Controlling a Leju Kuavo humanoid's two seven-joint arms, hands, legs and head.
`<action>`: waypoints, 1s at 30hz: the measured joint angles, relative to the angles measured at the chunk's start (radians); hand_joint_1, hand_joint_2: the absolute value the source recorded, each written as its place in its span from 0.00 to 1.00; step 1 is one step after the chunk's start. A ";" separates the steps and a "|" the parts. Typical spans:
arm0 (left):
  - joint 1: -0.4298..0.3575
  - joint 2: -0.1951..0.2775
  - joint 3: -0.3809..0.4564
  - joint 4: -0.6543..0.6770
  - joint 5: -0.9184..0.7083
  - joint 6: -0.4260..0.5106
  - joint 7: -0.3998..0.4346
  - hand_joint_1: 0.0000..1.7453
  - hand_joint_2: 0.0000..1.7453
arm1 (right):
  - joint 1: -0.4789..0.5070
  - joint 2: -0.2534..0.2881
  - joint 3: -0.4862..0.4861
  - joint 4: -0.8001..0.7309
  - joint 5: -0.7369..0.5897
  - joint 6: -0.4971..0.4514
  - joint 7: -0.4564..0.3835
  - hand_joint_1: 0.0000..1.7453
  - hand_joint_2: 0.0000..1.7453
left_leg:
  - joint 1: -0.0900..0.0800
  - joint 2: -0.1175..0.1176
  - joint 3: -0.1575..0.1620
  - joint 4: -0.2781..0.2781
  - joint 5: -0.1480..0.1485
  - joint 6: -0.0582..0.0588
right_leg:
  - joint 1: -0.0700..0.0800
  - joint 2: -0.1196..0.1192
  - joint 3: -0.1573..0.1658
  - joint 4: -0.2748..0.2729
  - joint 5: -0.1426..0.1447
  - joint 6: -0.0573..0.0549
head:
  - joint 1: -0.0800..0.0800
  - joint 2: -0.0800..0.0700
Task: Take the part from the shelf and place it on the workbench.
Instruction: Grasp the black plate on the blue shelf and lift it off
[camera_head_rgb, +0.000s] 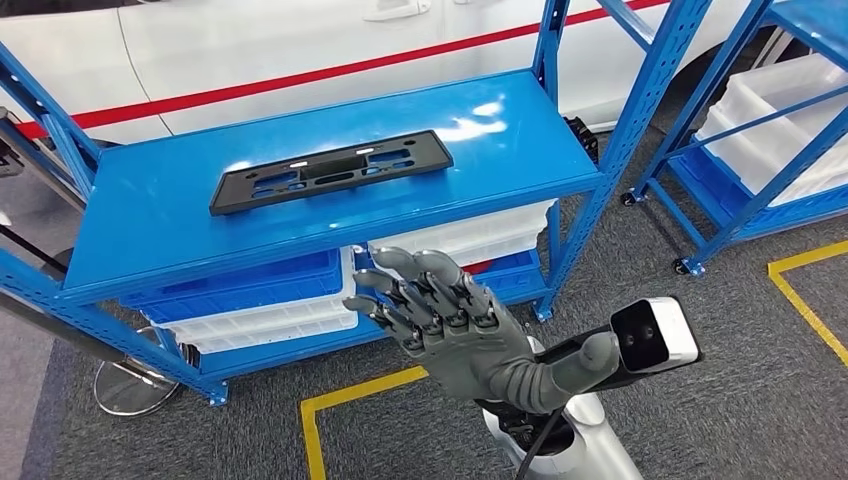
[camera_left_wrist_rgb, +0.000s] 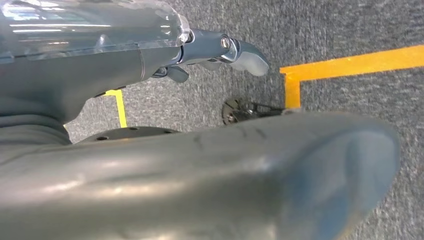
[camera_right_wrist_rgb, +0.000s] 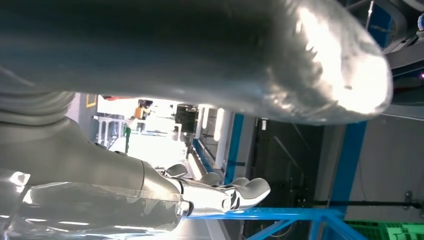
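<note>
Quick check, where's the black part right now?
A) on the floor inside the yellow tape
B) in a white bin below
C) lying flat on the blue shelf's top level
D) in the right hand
C: the black part lies flat on the top level of the blue shelf, while the right hand is raised in front of the shelf, fingers apart and holding nothing.

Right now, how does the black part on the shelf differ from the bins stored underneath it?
The black part is flat, slotted and long, lying alone at a slant on the top shelf. The bins, blue and white, are deeper boxes stacked together on the level below. The part lies fully exposed, while the bins are half hidden under the shelf's edge. Both sit on the same blue rack, and the right hand touches neither.
</note>
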 joint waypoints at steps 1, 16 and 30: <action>0.001 0.000 0.000 0.000 0.000 0.000 0.000 0.00 0.00 | 0.000 0.000 0.000 0.002 0.000 0.000 0.000 0.00 0.00 | 0.003 0.000 -0.040 0.069 -0.025 -0.005 | 0.000 -0.001 0.003 0.000 -0.004 -0.003 | 0.000 0.000; 0.004 0.003 0.000 0.004 0.003 0.000 0.000 0.00 0.00 | -0.003 0.000 0.001 0.018 0.005 0.008 -0.005 0.00 0.00 | -0.001 0.000 0.041 -0.135 0.094 0.059 | 0.000 0.000 -0.018 0.162 -0.103 0.048 | 0.003 0.000; 0.002 0.003 0.000 0.004 0.006 -0.001 -0.001 0.00 0.00 | -0.005 0.006 0.001 0.026 0.003 0.007 0.000 0.00 0.00 | 0.001 0.000 0.072 -0.018 -0.011 0.008 | 0.005 -0.001 -0.019 0.001 0.014 -0.003 | 0.002 0.000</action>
